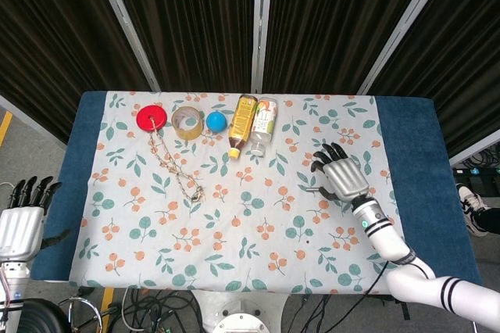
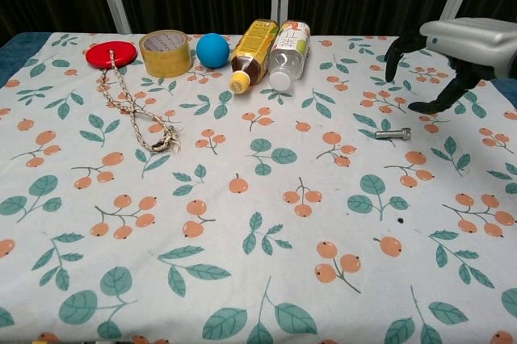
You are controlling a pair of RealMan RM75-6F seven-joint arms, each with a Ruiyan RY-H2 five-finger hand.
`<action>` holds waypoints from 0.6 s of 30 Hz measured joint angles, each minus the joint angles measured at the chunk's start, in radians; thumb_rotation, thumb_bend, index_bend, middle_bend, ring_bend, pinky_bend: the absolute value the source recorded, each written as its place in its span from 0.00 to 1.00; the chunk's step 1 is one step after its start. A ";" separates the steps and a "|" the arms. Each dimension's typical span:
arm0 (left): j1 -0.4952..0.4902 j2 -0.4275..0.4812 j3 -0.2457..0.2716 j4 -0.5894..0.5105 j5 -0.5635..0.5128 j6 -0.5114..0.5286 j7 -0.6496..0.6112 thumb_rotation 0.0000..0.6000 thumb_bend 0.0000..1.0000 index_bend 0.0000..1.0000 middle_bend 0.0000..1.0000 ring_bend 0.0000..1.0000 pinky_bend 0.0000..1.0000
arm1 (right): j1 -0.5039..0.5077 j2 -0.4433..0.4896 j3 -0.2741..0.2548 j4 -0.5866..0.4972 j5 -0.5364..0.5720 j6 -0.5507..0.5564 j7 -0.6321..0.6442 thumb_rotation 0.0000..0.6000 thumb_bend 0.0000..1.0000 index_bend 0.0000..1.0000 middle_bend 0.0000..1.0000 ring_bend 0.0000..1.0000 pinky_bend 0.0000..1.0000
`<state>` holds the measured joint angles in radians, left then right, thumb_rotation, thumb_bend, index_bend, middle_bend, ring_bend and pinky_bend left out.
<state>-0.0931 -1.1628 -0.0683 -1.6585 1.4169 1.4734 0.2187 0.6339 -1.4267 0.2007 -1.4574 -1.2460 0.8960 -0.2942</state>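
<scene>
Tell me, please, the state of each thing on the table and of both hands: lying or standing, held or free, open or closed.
Bolt: lying flat, free, below the right hand.
Right hand: above the table, fingers apart, holding nothing.
Left hand: off the table's edge, fingers apart, holding nothing.
Amber bottle: lying on its side, capped.
Clear bottle: lying on its side, capped.
Tape roll: lying flat.
Blue ball: resting free.
Rope: lying loose.
Red disc: lying flat.

Shiny metal bolt [image 2: 393, 133] on matt printed cloth [image 2: 242, 231].
</scene>
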 measured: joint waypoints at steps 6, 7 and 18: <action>-0.001 -0.003 0.004 0.008 -0.003 -0.008 -0.012 1.00 0.00 0.17 0.09 0.00 0.00 | 0.018 -0.092 -0.036 0.092 0.007 0.014 -0.074 1.00 0.21 0.39 0.11 0.00 0.00; -0.001 -0.004 0.005 0.009 -0.002 -0.008 -0.014 1.00 0.00 0.17 0.09 0.00 0.00 | 0.020 -0.106 -0.041 0.106 0.008 0.016 -0.079 1.00 0.21 0.39 0.11 0.00 0.00; 0.004 -0.007 0.010 0.022 0.002 -0.004 -0.038 1.00 0.00 0.17 0.09 0.00 0.00 | 0.033 -0.193 -0.058 0.209 0.022 0.022 -0.075 1.00 0.26 0.47 0.12 0.00 0.00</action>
<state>-0.0887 -1.1696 -0.0579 -1.6360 1.4185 1.4691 0.1803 0.6669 -1.6198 0.1428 -1.2483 -1.2243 0.9182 -0.3689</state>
